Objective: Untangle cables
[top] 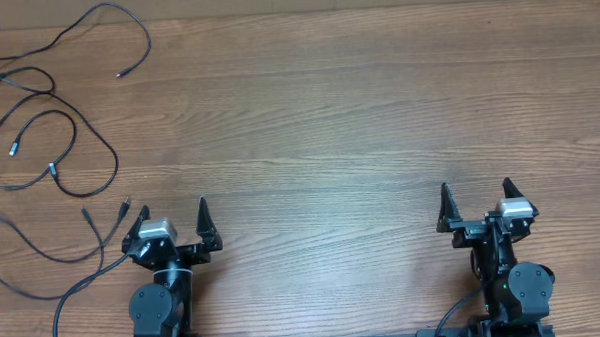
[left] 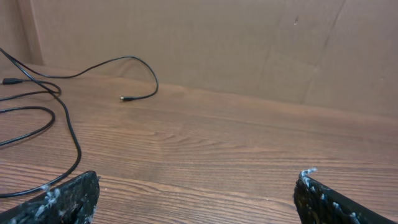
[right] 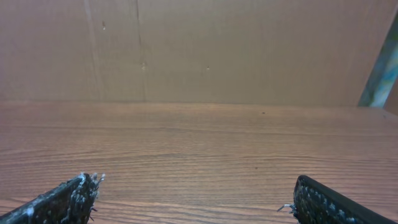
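Several thin black cables (top: 68, 127) lie in loose loops at the table's far left, with small plugs at their ends. Two cable ends with plugs show in the left wrist view, beyond the fingers. My left gripper (top: 172, 215) is open and empty near the front edge, just right of the nearest cable ends (top: 123, 208). My right gripper (top: 476, 197) is open and empty at the front right, far from the cables. In the wrist views both the left gripper (left: 196, 186) and the right gripper (right: 196, 190) have only bare wood between their fingers.
A brown cardboard wall (left: 249, 43) stands along the table's back edge; it also shows in the right wrist view (right: 217, 50). A black wire runs from the left gripper, and loose cables with plugs lie across the front left of the wooden table (top: 329, 137).
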Robot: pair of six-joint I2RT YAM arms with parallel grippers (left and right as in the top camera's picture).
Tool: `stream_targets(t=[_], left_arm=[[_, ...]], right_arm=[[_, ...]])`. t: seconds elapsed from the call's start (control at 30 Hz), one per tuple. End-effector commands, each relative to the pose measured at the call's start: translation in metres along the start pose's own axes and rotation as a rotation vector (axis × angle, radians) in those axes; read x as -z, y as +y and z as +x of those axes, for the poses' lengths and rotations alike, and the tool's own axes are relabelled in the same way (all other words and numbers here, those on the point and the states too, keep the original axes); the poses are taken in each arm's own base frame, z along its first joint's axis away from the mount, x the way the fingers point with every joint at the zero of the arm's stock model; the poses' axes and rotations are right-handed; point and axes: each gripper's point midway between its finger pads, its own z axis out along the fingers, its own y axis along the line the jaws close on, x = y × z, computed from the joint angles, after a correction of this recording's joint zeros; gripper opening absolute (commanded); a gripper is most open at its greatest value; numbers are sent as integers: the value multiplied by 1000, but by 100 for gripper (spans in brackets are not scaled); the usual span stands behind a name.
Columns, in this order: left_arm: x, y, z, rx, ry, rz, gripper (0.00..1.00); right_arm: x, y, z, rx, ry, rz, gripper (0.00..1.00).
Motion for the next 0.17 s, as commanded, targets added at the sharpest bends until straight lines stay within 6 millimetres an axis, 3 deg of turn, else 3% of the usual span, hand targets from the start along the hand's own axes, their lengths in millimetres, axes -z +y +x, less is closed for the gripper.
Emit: stream_targets(t=[0.0, 0.13], left_arm=[[0, 2, 0, 10, -5, -13, 100], [0, 2, 0, 10, -5, -13, 100]], right_arm=[[0, -2, 2, 2, -5, 13, 100], [0, -2, 2, 2, -5, 12, 100]])
